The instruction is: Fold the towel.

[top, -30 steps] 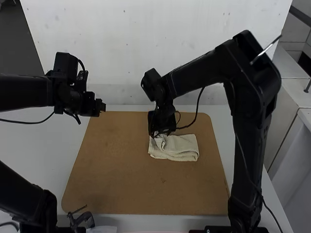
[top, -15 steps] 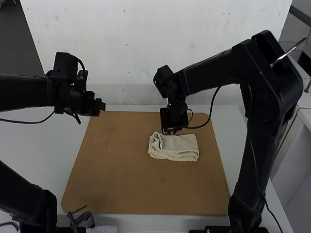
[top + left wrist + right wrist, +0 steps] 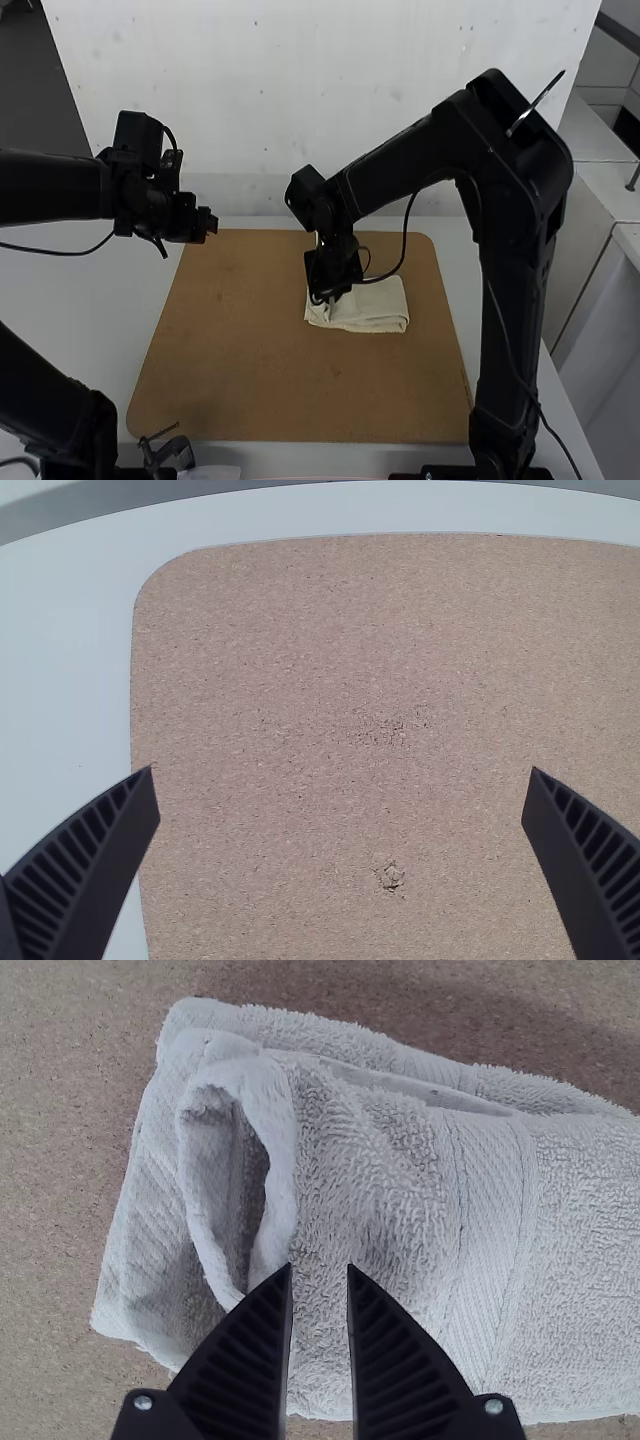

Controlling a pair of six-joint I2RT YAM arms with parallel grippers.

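Left gripper [image 3: 341, 775]: well off to the towel's left, above the table, fingers spread wide, nothing between them. No part in the step as I read it; best parked there.

Brown board [image 3: 230, 350]: runs under the towel and well out to its left.

Towel [image 3: 375, 308]: lies on the board, folded in layers to a compact oblong. At its left end a loose flap [image 3: 281, 1150] curls up into an open loop, standing proud of the layers beneath.

Right gripper [image 3: 320, 1268]: over the towel's left part, just beside the loop. Fingers apart by a narrow gap, no cloth seen gripped. Whether tips touch the pile, cannot tell.

Towel's right part: flatter, woven band crossing it, layers fairly even.

Step in hand, my judgement: tidying a nearly finished fold. Suggest taking only the flap's top layer, drawing it out gently and laying it flat, or smoothing it with light pressure. Too deep a bite would likely drag lower layers askew; pressing straight down might crush the loop into a crease. Release low, lift straight up.
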